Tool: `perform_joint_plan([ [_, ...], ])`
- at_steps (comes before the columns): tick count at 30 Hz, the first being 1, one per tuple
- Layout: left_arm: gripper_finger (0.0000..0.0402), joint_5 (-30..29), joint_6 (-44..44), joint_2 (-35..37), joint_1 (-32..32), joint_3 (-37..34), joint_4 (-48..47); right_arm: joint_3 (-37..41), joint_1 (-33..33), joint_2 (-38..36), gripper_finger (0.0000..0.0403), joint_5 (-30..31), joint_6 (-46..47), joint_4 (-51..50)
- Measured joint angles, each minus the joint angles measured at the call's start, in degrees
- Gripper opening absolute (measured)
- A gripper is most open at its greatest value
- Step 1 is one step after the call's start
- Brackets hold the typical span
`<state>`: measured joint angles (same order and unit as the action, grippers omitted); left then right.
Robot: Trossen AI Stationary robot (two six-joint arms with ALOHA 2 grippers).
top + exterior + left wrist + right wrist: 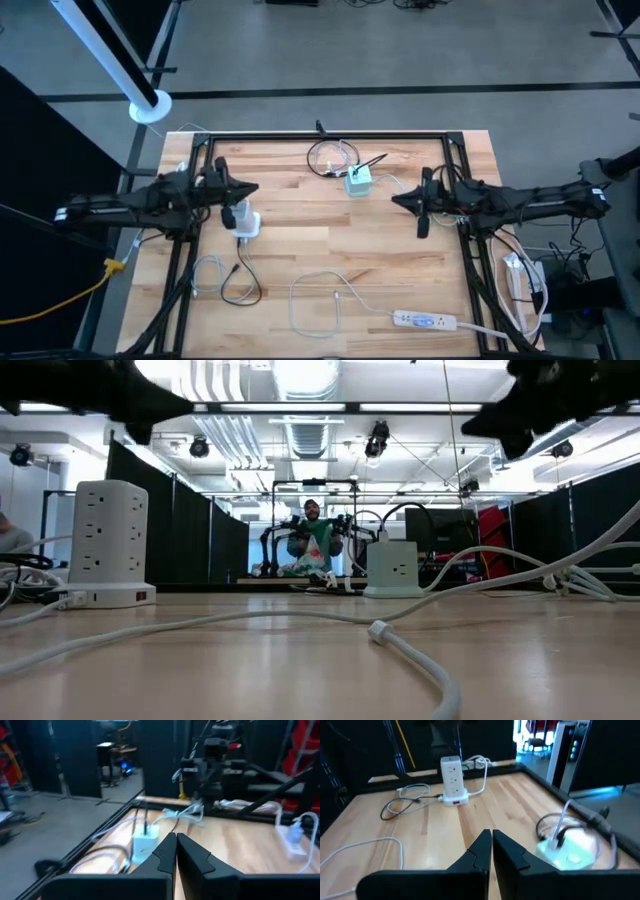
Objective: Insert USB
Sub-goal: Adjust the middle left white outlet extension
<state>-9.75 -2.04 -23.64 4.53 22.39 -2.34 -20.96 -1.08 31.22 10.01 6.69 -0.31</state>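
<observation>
A white tower power strip (245, 222) stands upright on the wooden table, just near-side of my left gripper (252, 188). A small pale green and white charger cube (358, 180) sits at the far middle, with cords plugged into it. A white cable (318, 300) lies looped near the front edge, its small plug end (378, 630) resting on the table. My right gripper (397, 201) hovers to the right of the cube. Both grippers are shut, hold nothing and point level toward each other above the table. The wrist views show the left gripper (176, 842) and the right gripper (491, 839) empty.
A flat white power strip (425, 320) lies at the front right. A black cable (240, 285) and a thin white one (205, 270) lie at the front left. A black frame (330, 134) borders the table. A person (315, 540) sits far behind the table.
</observation>
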Motion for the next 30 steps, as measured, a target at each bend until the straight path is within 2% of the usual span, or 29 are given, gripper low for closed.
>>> perform_joint_plan([
  [3,0.0,-0.2,-0.6,3.9,-1.4,-0.6,-4.0,3.6,0.0,-0.1,0.0,0.0,-0.3,6.8],
  [9,0.0,-1.3,-1.5,11.3,-5.6,-5.4,-2.1,8.3,0.0,-2.6,0.0,0.1,-0.2,12.6],
  [20,0.0,3.9,-6.3,20.4,-14.3,-15.3,6.3,11.3,0.0,-17.6,0.0,4.9,3.6,0.4],
  [24,0.0,8.5,-11.2,19.0,-19.8,-16.4,4.7,11.4,0.0,-22.6,0.0,6.7,5.2,-3.4],
  [30,0.0,3.6,-15.1,14.7,-25.7,-16.1,-0.8,11.6,0.0,-25.2,0.0,6.7,6.4,-3.8],
])
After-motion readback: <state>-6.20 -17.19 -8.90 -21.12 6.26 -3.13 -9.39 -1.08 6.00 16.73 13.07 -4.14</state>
